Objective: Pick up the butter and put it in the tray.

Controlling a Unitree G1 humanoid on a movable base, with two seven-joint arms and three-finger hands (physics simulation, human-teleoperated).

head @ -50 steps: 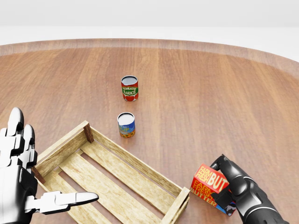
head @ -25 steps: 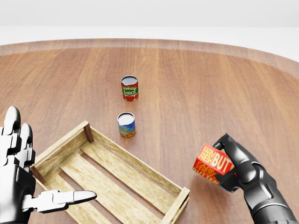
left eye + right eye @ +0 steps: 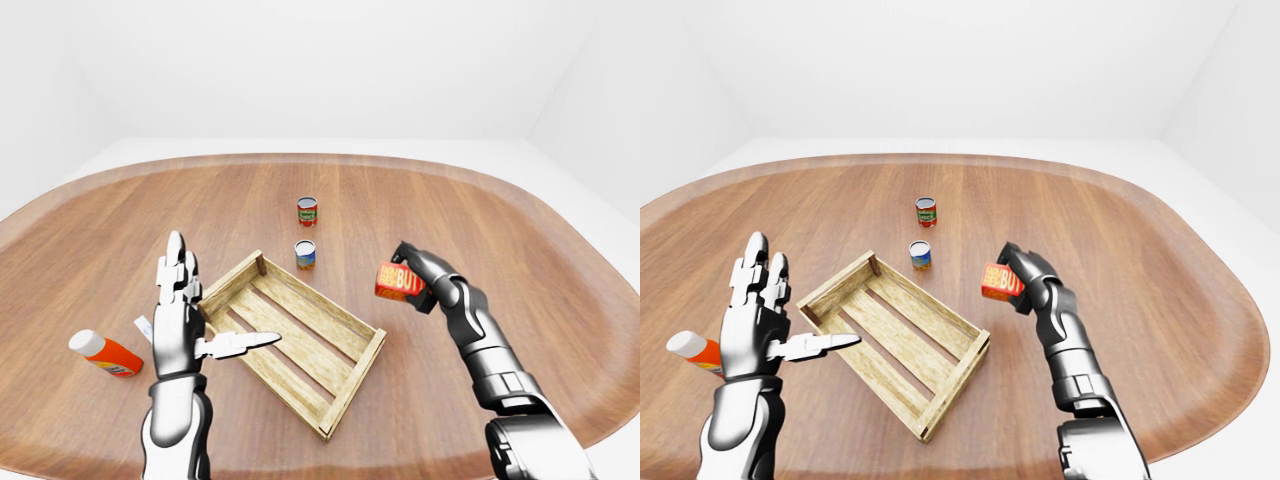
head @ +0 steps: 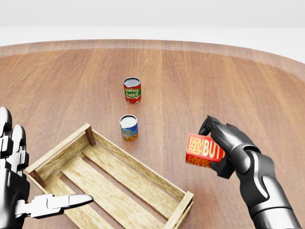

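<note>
The butter is a red and orange box, held above the wooden table to the right of the tray. My right hand is shut on it, fingers wrapped round its right side. The tray is a slatted wooden crate at the lower left of the head view, with nothing inside. My left hand hovers open over the tray's left end, fingers spread and thumb pointing right.
A tomato sauce can and a blue-labelled can stand above the tray. An orange bottle with a white cap lies on the table left of my left hand. The round wooden table extends widely on the right.
My right hand has lifted the butter up off the table and carried it slightly left, toward the tray. My left hand has shifted a little left in the head view.
</note>
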